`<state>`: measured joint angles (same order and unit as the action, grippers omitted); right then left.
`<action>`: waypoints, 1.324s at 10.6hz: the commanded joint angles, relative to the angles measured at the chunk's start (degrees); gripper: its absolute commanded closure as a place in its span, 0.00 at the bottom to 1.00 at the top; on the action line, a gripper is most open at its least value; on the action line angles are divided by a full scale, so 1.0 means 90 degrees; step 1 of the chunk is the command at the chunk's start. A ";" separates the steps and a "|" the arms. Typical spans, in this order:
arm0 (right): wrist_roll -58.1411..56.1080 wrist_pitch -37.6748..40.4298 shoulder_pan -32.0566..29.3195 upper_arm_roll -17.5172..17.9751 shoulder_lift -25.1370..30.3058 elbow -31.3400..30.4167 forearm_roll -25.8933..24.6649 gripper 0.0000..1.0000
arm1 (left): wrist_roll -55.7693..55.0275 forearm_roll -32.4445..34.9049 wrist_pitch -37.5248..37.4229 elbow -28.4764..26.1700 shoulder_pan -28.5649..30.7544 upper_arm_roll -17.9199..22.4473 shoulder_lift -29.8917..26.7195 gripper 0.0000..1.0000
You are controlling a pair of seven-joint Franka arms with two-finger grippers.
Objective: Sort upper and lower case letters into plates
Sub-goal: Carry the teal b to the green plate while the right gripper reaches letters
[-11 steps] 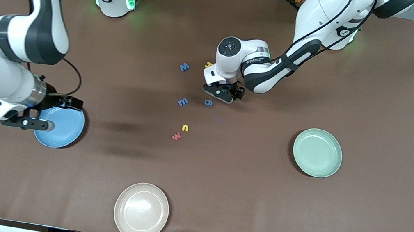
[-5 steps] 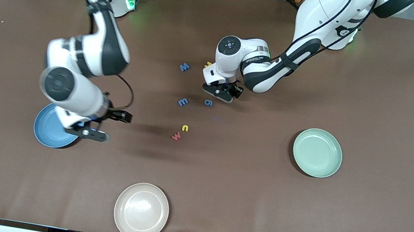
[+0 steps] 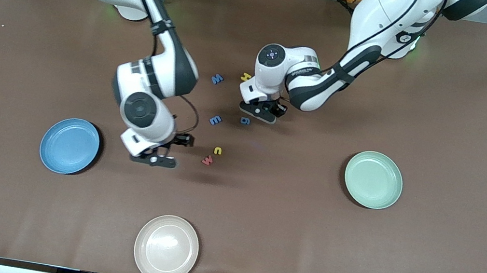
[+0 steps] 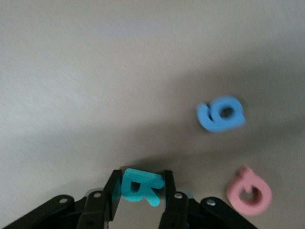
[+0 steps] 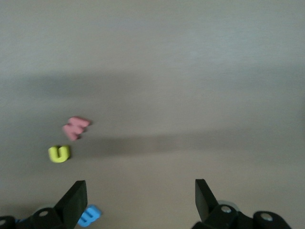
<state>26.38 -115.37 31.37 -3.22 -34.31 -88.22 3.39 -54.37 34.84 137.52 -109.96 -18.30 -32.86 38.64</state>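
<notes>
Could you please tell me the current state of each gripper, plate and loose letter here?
left gripper: shut on teal R
right gripper: open, empty
sky blue plate: empty
mint green plate: empty
beige plate: empty
blue g: lying loose on table

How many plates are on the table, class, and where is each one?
3. The blue plate lies toward the right arm's end, the green plate toward the left arm's end, and the beige plate nearest the front camera. None seems hidden.
</notes>
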 commanded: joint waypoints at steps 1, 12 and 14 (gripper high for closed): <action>-0.0068 -0.0168 0.0506 -0.0033 -0.0152 0.0076 0.0033 0.00 | -0.0180 0.0181 -0.0026 -0.0087 0.0517 -0.0020 -0.0618 1.00; 0.0103 -0.1457 0.2071 -0.0023 -0.0738 -0.0442 0.0111 0.00 | 0.1879 0.0181 -0.0407 -0.0078 0.3108 0.0632 -0.1266 1.00; 0.0884 -0.1779 0.2158 -0.0013 -0.0904 -0.0442 0.0266 0.00 | 0.2191 0.0181 -0.0397 -0.0048 0.3108 0.0955 -0.1109 0.54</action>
<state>29.51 -129.52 49.73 -3.02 -41.45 -92.38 3.90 -35.86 34.98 133.97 -110.18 10.30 -25.74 28.32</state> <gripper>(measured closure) 0.000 0.590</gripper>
